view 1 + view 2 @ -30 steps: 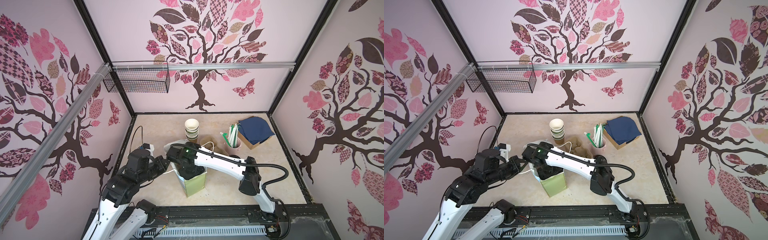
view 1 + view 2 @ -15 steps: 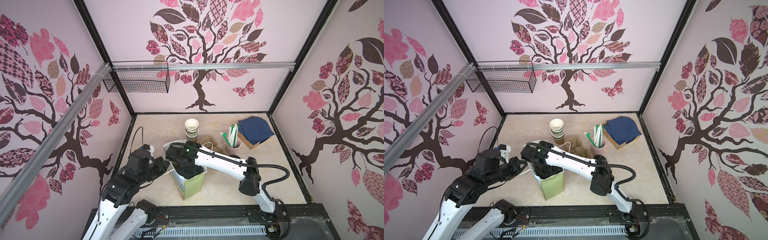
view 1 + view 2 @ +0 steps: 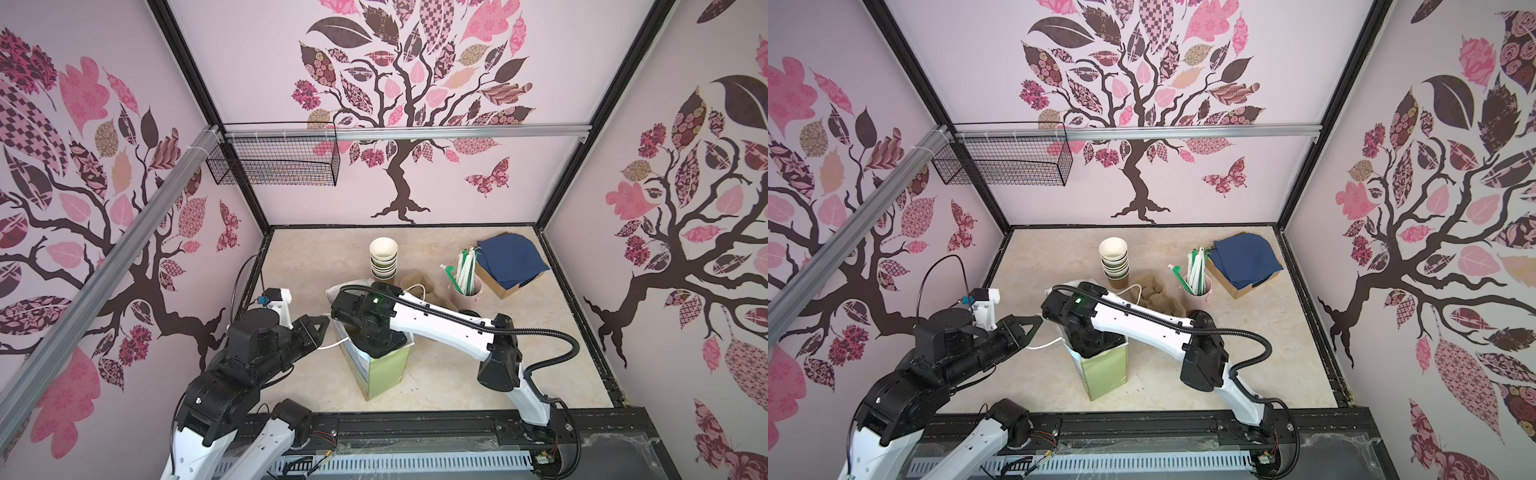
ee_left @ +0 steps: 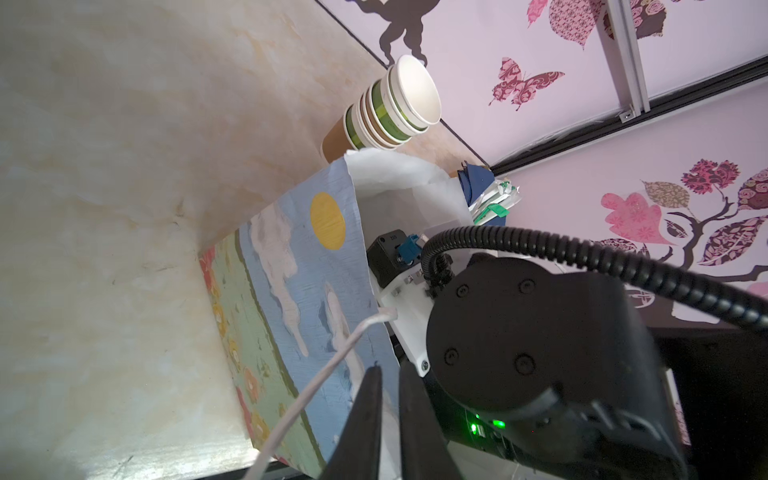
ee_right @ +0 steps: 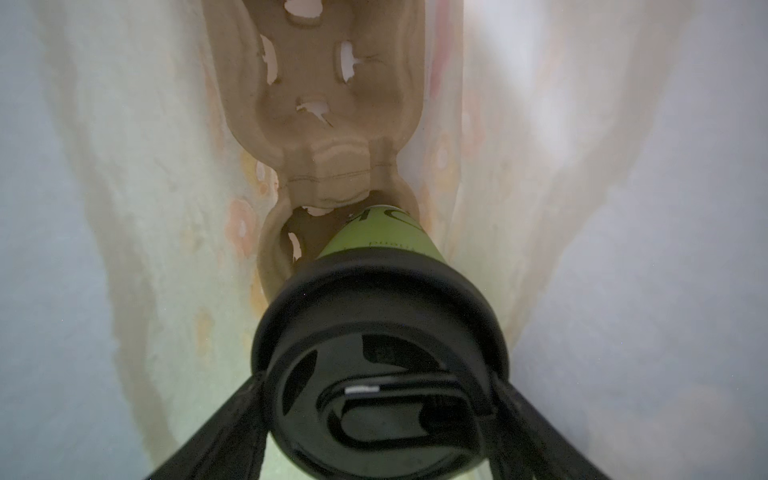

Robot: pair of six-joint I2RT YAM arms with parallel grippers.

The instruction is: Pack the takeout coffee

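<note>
The coffee cup (image 5: pixel 376 332), green-sided with a black lid, hangs deep inside the paper bag (image 3: pixel 384 374), held at the lid between the two fingers of the right end effector (image 5: pixel 378 386). Its base sits at the mouth of the nearer pocket of a cardboard cup carrier (image 5: pixel 320 104) lying on the bag's floor. I cannot tell whether it is fully seated.

The cup looks off-centre in that pocket, leaning toward one rim. If let go there, it could catch on the moulded ridge and tip against the bag wall. A hard squeeze at the lid could also pop it loose.

The right wrist fills the bag's mouth in both top views, so pulling out at an angle could drag the paper and topple the bag on the desk (image 3: pixel 457 374).

The left end effector (image 4: pixel 390 370) is at the bag's rim, jaws a narrow slit apart. That gap looks wider than the paper, so I judge the rim is barely held, if at all. The wall could then sag inward onto the arm. The white handle cord (image 4: pixel 332 365) runs just beside those fingers and might snag.
</note>
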